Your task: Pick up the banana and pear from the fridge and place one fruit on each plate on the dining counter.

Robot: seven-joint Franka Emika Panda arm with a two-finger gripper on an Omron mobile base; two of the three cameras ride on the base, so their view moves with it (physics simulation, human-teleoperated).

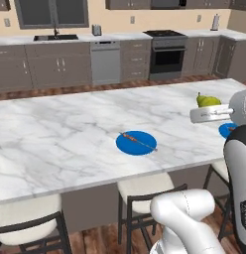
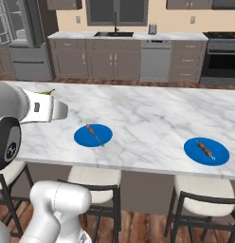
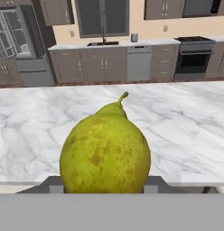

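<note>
A home kitchen: marble dining counter (image 1: 70, 134) with stools (image 2: 95, 178), sink (image 1: 55, 37), dishwasher (image 1: 105, 62), oven (image 1: 167, 54), grey cabinets (image 2: 98, 61).

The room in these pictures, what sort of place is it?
A home kitchen, computer-rendered. A sink sits under a window, with a dishwasher and an oven along the wall cabinets. In front is a marble dining counter with stools and blue plates.

Two plates (image 2: 93, 135) (image 2: 206, 151) lie well apart on the counter (image 2: 148, 114). Pear (image 3: 105, 151) sits in the tool (image 1: 210, 114), above the counter. Stools (image 2: 95, 180) stand before the counter.
</note>
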